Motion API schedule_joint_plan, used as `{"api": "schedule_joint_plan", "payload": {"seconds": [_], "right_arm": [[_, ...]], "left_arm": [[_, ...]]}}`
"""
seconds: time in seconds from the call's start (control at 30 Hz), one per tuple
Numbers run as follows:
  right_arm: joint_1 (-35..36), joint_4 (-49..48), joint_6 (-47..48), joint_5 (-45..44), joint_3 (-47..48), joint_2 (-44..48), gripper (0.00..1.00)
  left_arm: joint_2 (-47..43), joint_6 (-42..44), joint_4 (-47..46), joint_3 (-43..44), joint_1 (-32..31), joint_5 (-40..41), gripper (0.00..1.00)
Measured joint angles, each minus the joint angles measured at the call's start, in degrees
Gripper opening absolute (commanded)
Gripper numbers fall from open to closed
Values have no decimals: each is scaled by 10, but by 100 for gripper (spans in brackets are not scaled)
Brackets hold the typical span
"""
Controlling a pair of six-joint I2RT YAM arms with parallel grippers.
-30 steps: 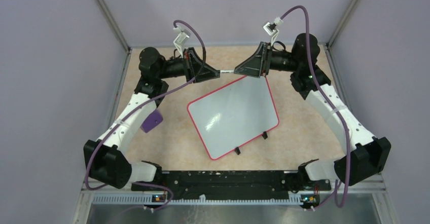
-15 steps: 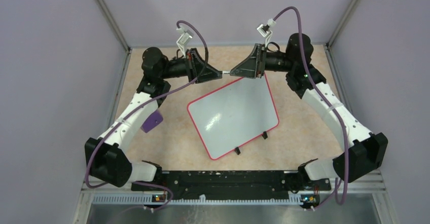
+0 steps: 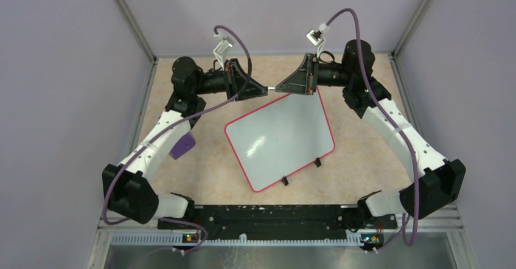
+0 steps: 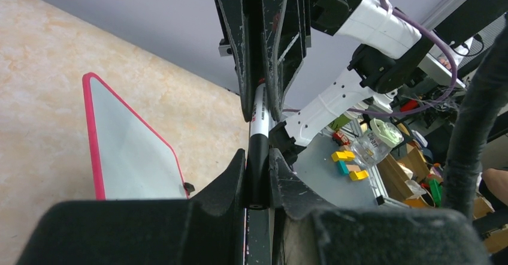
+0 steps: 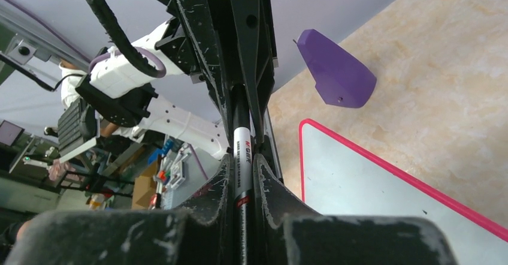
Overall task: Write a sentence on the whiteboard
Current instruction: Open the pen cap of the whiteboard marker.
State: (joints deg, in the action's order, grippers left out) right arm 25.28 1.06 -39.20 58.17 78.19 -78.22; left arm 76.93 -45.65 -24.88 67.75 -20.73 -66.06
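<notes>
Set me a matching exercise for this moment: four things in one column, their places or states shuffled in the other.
1 whiteboard
2 marker
3 purple block
4 left gripper

A held up in the air
B on the table by the left arm
C blank, lying on the table
D shut on the marker's black end

Pairs: 1-C, 2-A, 3-B, 4-D

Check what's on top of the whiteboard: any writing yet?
Nothing lies on the whiteboard; its visible face is blank, just glare. Both jaws clamp a marker in the air by its far edge. The right gripper hides a strip of that edge.
</notes>
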Motion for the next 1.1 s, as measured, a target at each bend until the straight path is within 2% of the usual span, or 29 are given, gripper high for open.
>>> {"api": "schedule_joint_plan", "payload": {"seconds": [0.43, 0.7, 0.77, 0.87, 0.97, 1.1], "right_arm": [[-21, 19, -1, 15, 10, -2, 0], [-144, 7, -15, 35, 10, 6, 0], [-167, 9, -13, 42, 9, 12, 0], [-196, 22, 0, 57, 9, 23, 0], [-219, 57, 37, 68, 10, 33, 0], [-226, 143, 122, 70, 10, 41, 0]], "left_arm": [[-1, 16, 10, 2, 11, -6, 0], [-25, -4, 11, -21, 140, -10, 0], [-28, 44, 75, -5, 163, -9, 0], [-10, 195, 283, 98, 181, 39, 0], [10, 349, 450, 199, 185, 120, 0], [21, 486, 596, 237, 184, 238, 0]]}}
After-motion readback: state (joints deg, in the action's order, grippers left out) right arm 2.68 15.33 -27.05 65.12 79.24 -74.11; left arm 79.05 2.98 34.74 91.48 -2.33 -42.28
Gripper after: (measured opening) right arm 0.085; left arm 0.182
